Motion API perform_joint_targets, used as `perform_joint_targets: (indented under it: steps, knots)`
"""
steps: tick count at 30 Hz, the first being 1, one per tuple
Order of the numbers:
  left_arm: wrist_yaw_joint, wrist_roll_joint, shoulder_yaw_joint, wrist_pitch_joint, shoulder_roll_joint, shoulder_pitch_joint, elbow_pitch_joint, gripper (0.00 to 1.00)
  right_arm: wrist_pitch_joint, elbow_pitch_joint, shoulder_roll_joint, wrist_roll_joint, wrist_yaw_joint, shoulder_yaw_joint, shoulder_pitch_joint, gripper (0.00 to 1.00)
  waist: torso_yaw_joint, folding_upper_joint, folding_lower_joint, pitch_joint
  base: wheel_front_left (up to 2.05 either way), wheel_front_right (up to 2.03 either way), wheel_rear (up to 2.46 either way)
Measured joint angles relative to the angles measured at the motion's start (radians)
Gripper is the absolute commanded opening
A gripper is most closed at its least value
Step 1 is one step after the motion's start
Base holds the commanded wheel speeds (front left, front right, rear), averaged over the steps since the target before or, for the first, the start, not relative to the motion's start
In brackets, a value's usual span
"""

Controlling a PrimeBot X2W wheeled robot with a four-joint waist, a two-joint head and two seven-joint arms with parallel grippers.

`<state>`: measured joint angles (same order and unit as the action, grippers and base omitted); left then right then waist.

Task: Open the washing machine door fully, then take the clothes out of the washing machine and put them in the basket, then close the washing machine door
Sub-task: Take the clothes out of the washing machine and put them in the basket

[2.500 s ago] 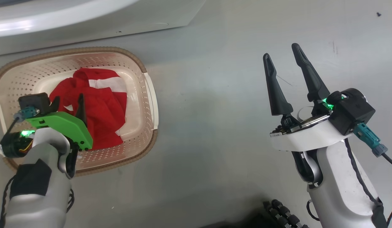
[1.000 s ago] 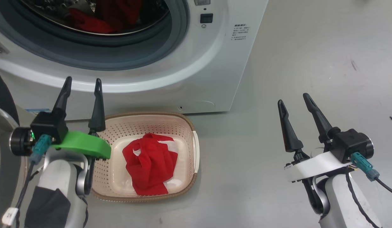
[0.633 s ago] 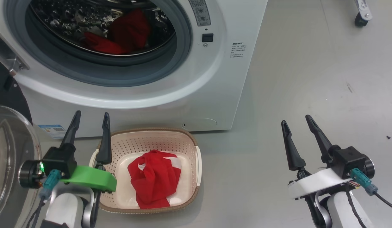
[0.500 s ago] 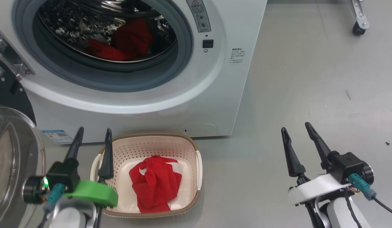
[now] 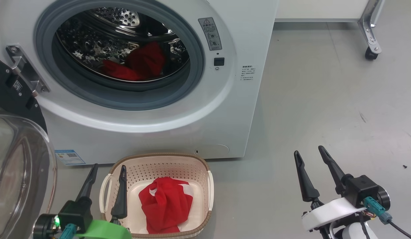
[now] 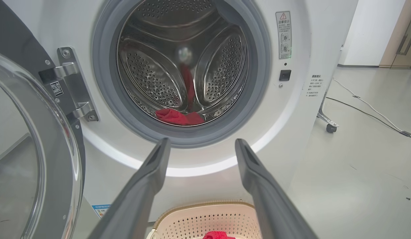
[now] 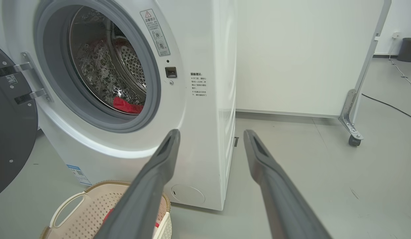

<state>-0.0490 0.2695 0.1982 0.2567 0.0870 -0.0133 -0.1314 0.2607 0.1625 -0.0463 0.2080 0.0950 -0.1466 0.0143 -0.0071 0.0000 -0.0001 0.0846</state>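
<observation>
The washing machine [image 5: 245, 39] stands with its door [image 5: 23, 166] swung wide open at the left, glass bowl towards me. Red clothes [image 5: 139, 63] lie in the steel drum, and they show in the wrist views too [image 6: 178, 117] [image 7: 127, 105]. On the floor before the machine, the basket [image 5: 159, 159] holds a red garment with white patches [image 5: 165, 204]. My left gripper [image 5: 108, 166] is open and empty over the basket's left end, pointing at the drum opening [image 6: 202, 141]. My right gripper [image 5: 308, 150] is open and empty over bare floor to the right [image 7: 211, 131].
A white panel on a metal frame with a caster [image 5: 370, 53] stands behind the machine at the right. A cable [image 6: 368, 109] runs across the grey floor [image 5: 324, 109] there. The open door's black rim [image 5: 6, 89] and hinge [image 5: 26, 71] take up the left side.
The head view has tilted up from the basket to the machine front. My left gripper has come up off the garment in the basket, empty. Both grippers have stayed open.
</observation>
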Motion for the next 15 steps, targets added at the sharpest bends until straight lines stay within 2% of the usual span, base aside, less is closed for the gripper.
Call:
perform_joint_targets:
  steps: [15]
  knots:
    - [-0.016,-0.008,-0.004,-0.002,0.003,-0.063,0.091,1.0,0.0,-0.022,0.002,0.0,0.0,-0.016,0.015,1.0,-0.017,0.0,0.0,0.01,0.0,0.0,0.0]
